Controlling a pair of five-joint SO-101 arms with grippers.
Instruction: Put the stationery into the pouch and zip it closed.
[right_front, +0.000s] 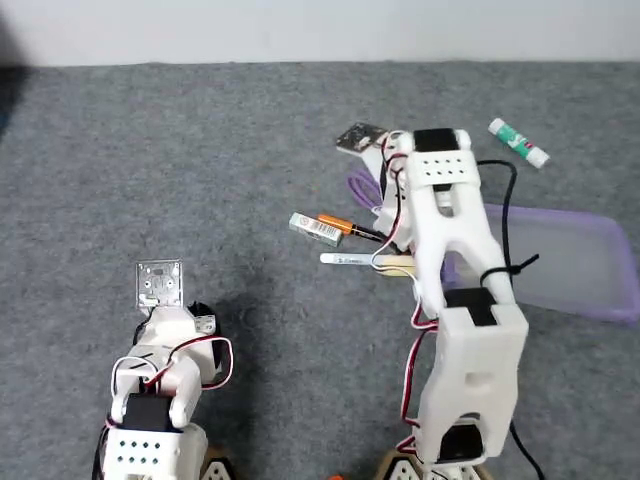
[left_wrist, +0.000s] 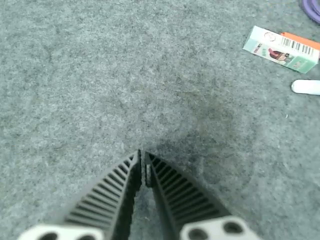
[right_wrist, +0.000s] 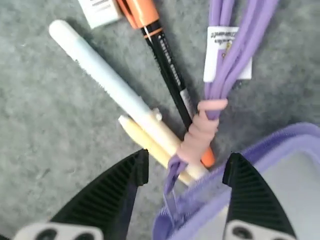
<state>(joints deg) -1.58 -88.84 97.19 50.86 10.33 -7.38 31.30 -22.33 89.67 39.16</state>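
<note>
Soft even light, faint shadow before the left pincer (left_wrist: 142, 160)

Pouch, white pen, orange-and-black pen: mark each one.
pouch (right_front: 572, 262), high view, bare translucent side.
white pen (right_wrist: 100, 73), right wrist view, middle of the barrel.
orange-and-black pen (right_wrist: 167, 67), right wrist view, black barrel.

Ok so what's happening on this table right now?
The right gripper hangs open over the zip pull of the purple pouch, at the corner where the pens lie. The pens, eraser and glue stick are all on the carpet, outside the pouch. The left gripper sits shut over bare carpet, holding nothing.
</note>
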